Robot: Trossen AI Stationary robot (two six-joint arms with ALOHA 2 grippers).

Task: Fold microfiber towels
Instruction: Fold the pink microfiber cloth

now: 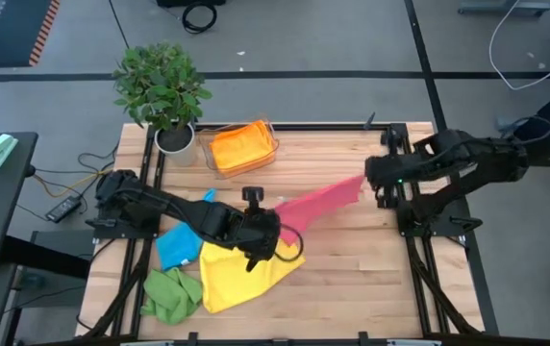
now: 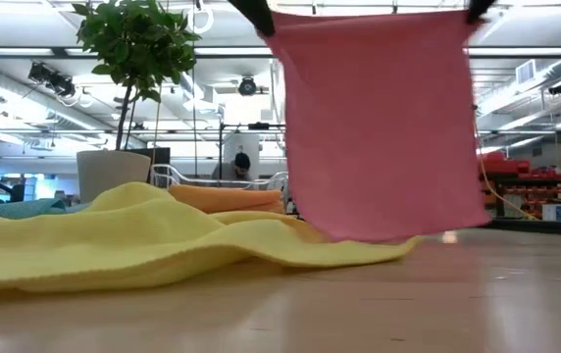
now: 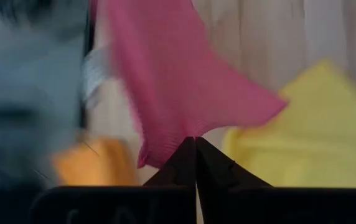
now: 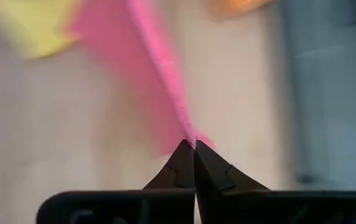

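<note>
- Pink cloth is what we are handling: we are holding it up off the bench, stretched between both arms, so it is hanging as a flat sheet with its bottom edge just above, or perhaps brushing, the wood in the low view.
- Our left fingers are pinched fully shut on one top corner of it, over the yellow cloth; our right fingers are shut just as tight on the other top corner, toward the right side of the bench.
- To do this step well, we are judging that the top edge needs even tension, with both corners at the same height, so the sheet is hanging square and not sagging in the middle.
- We are thinking it best to carry it toward bare wood before lowering, since the yellow cloth is lying loose right under the left end and could get caught in the fold.
- Lowering slowly, letting the bottom edge land first, should help it lie flat.
- Other cloths are waiting: a blue one and a green one at the left, and an orange one sitting in the clear tray beside the potted plant.
</note>
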